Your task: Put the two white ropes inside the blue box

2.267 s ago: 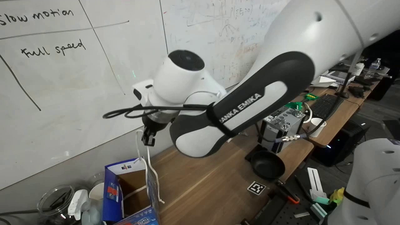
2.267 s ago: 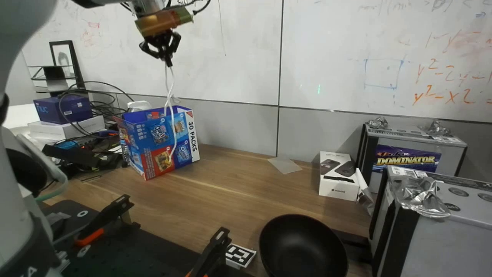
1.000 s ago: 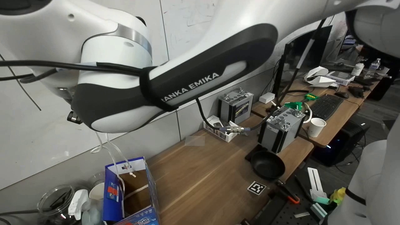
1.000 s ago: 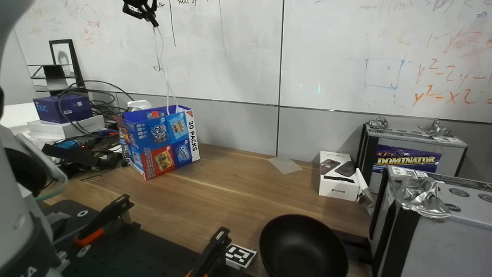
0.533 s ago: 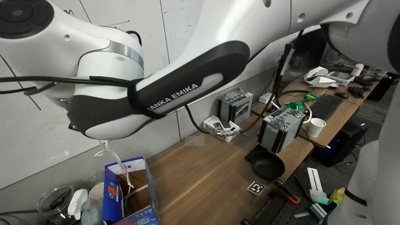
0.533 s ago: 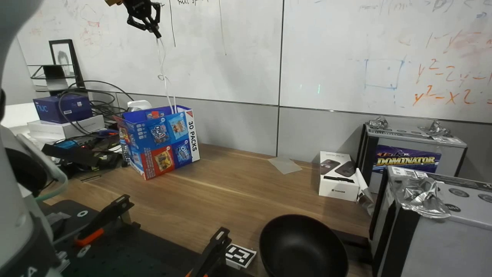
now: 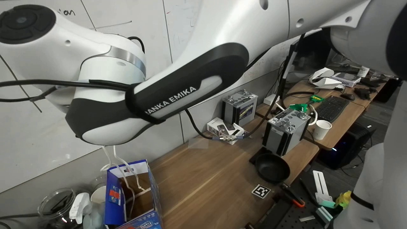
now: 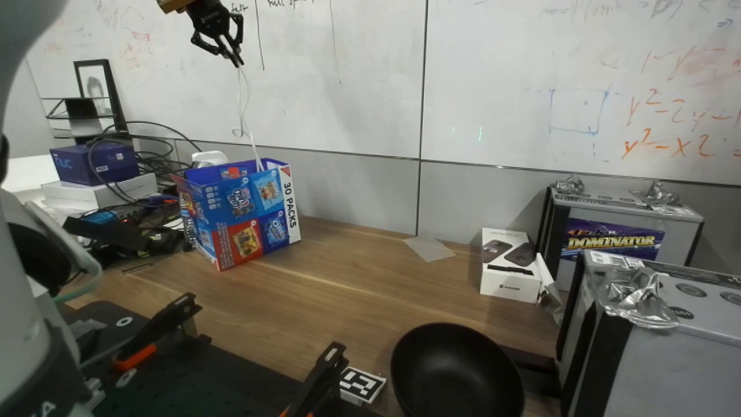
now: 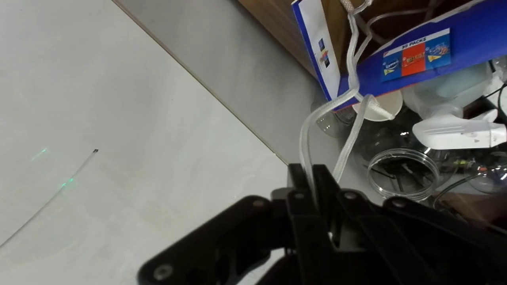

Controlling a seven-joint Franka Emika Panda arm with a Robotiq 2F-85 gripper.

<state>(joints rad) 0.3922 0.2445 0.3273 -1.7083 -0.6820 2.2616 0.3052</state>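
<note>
Near the tabletop's (image 8: 347,289) edge by the wall (image 8: 359,191), the box (image 8: 249,220) stands upright with its top open, and the rope (image 9: 352,75) hangs into it from the gripper (image 8: 239,63), well above the rim. The fingers (image 9: 326,186) are all but closed, the slim gap between them taken up by one strand of the rope. Across the box's inside runs another white strand, probably the second rope (image 7: 146,191), though too little of it shows to be sure how much lies in there. The step looks like the start of the release. A curl and a short end of the held rope appear past the box's corner nearest the wall, over the cup (image 9: 390,101) in the wrist view, so letting go from this height could leave a tail draped outside. Better to ease from that corner toward the middle of the opening, come down slowly so the slack piles up inside, avoid pushing the rim, and only then part the fingers wide, checking that no strand clings as they lift.
</note>
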